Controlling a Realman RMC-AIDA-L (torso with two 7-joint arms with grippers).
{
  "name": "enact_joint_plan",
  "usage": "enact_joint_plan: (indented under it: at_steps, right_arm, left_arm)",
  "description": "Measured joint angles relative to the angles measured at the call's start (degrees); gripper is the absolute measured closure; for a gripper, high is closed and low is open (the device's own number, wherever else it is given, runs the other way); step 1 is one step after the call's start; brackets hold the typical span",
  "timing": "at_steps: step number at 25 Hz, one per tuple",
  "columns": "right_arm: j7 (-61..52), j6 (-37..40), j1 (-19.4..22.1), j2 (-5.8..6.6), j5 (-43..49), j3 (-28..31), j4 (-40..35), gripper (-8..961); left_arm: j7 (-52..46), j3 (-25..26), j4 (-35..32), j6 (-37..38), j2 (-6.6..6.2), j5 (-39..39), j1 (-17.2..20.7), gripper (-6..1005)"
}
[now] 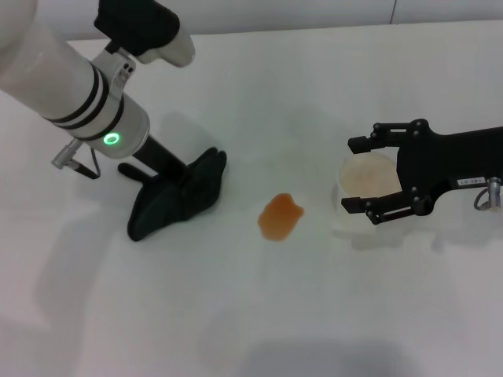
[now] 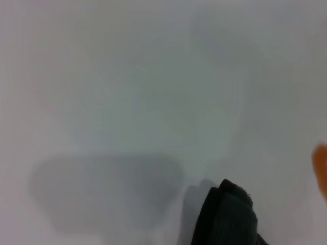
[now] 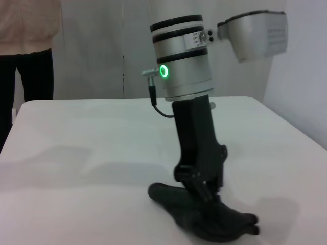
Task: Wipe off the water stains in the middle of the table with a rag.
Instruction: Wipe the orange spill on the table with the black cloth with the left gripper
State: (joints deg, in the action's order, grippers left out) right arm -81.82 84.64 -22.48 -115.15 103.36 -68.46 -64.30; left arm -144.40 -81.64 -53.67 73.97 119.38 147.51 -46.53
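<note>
Mid-tabletop [image 1: 236,314], nearest: water stains [image 1: 280,217], orange blotch, uncovered. Just left of it the rag [image 1: 177,196] lies crumpled with the left gripper [image 1: 169,177] pressed down into it; fingertips buried in cloth, apparently clenched on it. Right of the stain, right gripper [image 1: 357,177] spread wide around a white cup [image 1: 365,177], partly hidden.

the left arm [image 1: 75,90] is a white cylinder with three black bands, a glowing green ring light, a small metal plug with a thin dark cable, and a silver camera housing. the right gripper [image 1: 355,176] is matt black with a small white label.
</note>
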Motion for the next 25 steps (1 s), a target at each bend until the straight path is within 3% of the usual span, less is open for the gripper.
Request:
enact_joint_plan:
  at_steps: [13, 20, 25]
  right_arm:
    - [0.0, -0.18, -0.19, 0.02, 0.0, 0.18, 0.08, 96]
    - [0.0, -0.19, -0.21, -0.03, 0.0, 0.17, 0.2, 96]
    - [0.0, -0.18, -0.06, -0.05, 0.0, 0.17, 0.29, 96]
  left_arm:
    - [4.61, -0.41, 2.38, -10.63, 0.07, -12.27, 1.32, 916]
    - [12.69, -7.19, 4.97, -16.72, 0.1, -22.22, 1.3, 916]
    - [15.63, -11.91, 6.93, -19.85, 0.12, -24.91, 1.05, 916]
